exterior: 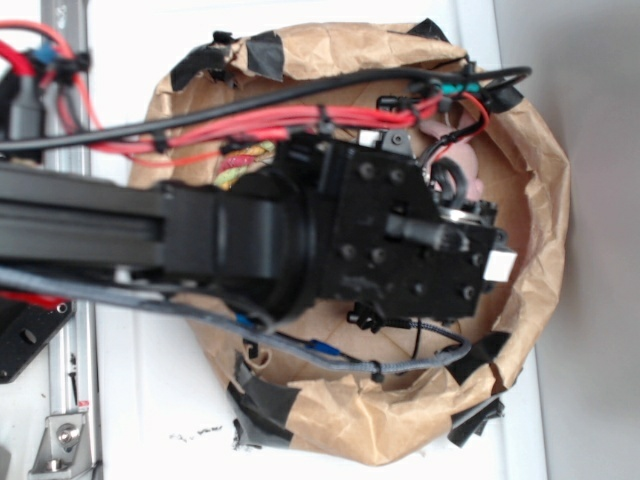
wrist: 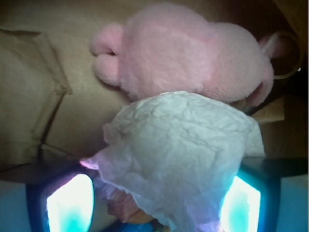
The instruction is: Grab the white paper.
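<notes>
The white paper [wrist: 181,150] is a creased off-white wad filling the middle of the wrist view. It lies against the pink plush bunny [wrist: 188,53] just beyond it. My gripper [wrist: 154,193] is open and straddles the wad. The left finger pad [wrist: 70,205] stands a little off the paper's edge. The right pad [wrist: 241,205] is at or very near its other side. In the exterior view the black arm [exterior: 380,240] hangs over the brown paper nest and hides the white paper. Only a bit of the bunny [exterior: 455,150] shows beside it.
The nest is a bowl of brown kraft paper [exterior: 350,425] with black tape [exterior: 265,405] along its raised rim, on a white table. A colourful item [exterior: 245,165] peeks out under red cables [exterior: 230,125]. A metal rail [exterior: 70,400] runs along the left.
</notes>
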Robot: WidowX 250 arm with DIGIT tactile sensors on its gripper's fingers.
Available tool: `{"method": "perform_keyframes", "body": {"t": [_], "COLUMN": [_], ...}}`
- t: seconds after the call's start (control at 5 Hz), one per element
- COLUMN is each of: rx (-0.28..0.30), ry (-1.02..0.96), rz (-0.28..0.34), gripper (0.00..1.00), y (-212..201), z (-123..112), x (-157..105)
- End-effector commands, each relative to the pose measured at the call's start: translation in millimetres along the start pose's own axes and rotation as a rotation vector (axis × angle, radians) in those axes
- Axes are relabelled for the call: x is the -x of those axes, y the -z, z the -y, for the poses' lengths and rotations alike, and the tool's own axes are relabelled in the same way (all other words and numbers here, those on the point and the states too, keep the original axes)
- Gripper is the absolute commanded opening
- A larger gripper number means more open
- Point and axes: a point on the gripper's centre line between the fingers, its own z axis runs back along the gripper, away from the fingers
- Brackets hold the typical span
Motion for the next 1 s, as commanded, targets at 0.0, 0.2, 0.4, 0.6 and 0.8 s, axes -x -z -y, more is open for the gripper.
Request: {"method": "perform_keyframes", "body": {"t": [0.0, 0.2, 0.4, 0.6, 0.8], "rx": [0.015, 0.009, 0.018, 0.096, 0.226], "ry": [-0.027, -0.020, -0.033, -0.066, -0.103], "rz": [0.037, 0.041, 0.053, 0.112, 0.159], "gripper": [0.00, 0.00, 0.00, 0.00, 0.00], "y": [-6.8, -8.6, -16.1, -61.8, -118.4], "z": [-12.3, -10.5, -9.5, -2.2, 8.4], "x": [-9.3, -6.4, -4.2, 1.4, 4.8]}}
